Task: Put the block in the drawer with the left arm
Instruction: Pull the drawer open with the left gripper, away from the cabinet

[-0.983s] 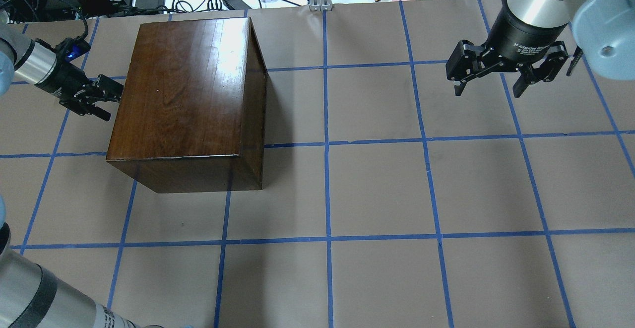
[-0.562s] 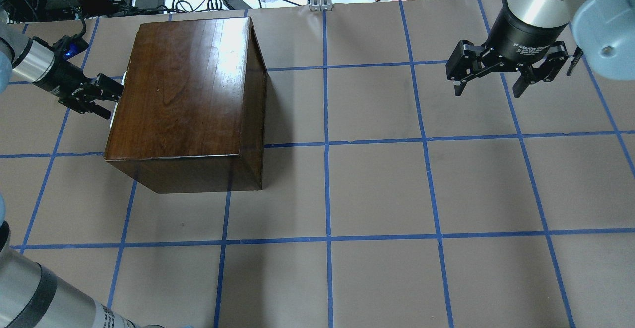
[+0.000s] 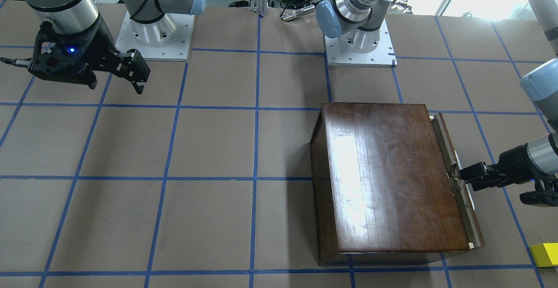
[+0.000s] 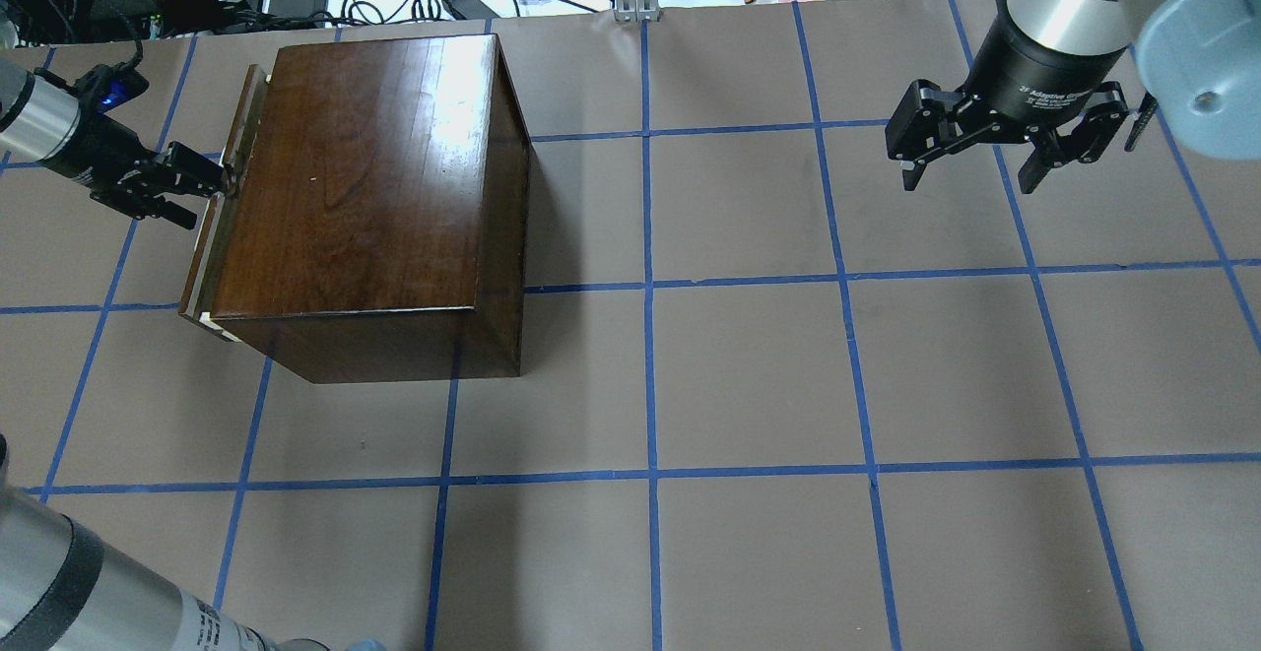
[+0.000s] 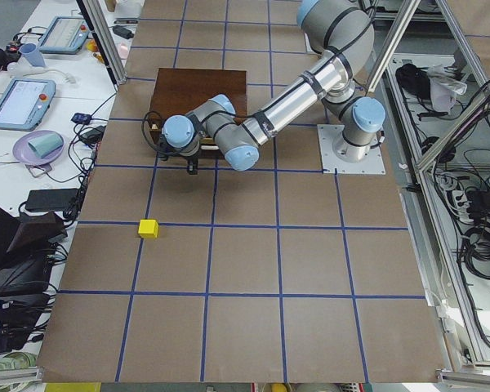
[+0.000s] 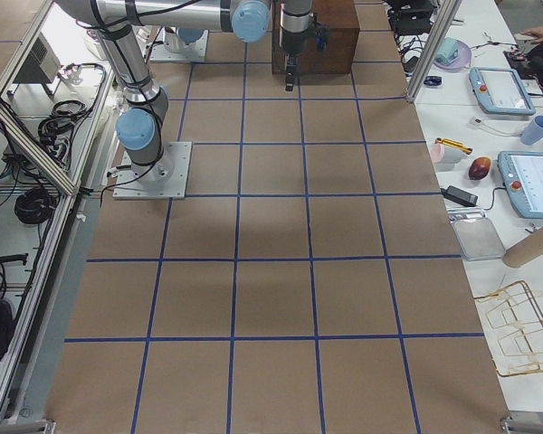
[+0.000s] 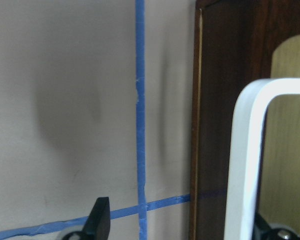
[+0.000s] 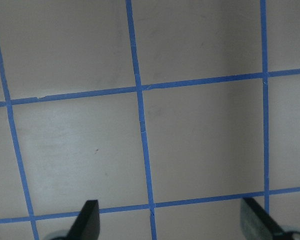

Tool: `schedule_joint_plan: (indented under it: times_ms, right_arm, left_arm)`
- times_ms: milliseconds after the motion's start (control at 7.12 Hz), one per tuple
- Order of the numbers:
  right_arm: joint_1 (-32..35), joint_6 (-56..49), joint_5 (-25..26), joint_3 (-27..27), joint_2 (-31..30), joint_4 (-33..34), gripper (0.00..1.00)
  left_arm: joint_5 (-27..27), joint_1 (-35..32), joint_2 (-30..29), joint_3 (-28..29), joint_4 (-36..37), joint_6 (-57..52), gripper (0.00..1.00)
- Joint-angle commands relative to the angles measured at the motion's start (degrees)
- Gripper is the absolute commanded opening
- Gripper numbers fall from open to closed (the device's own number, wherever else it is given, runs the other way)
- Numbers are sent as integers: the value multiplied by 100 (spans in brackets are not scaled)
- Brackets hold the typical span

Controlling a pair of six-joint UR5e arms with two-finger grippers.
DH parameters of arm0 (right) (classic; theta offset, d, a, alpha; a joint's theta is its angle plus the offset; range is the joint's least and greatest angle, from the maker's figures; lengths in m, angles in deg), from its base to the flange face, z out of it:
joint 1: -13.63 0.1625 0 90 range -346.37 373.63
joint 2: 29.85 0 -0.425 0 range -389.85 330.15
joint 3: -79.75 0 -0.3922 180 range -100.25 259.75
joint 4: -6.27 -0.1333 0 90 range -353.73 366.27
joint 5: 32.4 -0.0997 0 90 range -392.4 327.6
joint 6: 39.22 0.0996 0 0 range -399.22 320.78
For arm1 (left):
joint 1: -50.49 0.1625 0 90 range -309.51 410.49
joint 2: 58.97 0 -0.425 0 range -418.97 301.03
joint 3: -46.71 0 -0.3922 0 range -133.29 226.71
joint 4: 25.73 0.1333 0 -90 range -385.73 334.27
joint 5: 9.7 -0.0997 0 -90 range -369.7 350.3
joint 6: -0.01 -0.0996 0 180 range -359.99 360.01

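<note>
Nearest me, the block (image 3: 545, 254) is sitting loose, well off the cabinet's (image 3: 383, 174) drawer side, nothing touching it. The left gripper (image 3: 465, 179) is sitting at the drawer front, jaws spread, with the pull (image 7: 245, 150) between the fingers (image 7: 100, 220), not pinched. I'm expecting it to slip off, or the unheld cabinet to drag along. The drawer (image 4: 212, 247) is showing only a sliver, contents not visible. The right gripper (image 4: 970, 176) is hanging spread and empty, well beyond the cabinet's far side.

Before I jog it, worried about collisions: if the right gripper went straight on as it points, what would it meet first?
Probably the bare table: the right gripper points roughly down, and its wrist view shows only paper and blue tape lines.
</note>
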Motion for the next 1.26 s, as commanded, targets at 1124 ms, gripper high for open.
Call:
schedule_joint_plan:
  times_ms: [1124]
  right_arm:
    - [0, 0, 0, -2, 0, 0, 100]
  left_arm:
    - [-464, 103, -87, 382, 76, -242, 85]
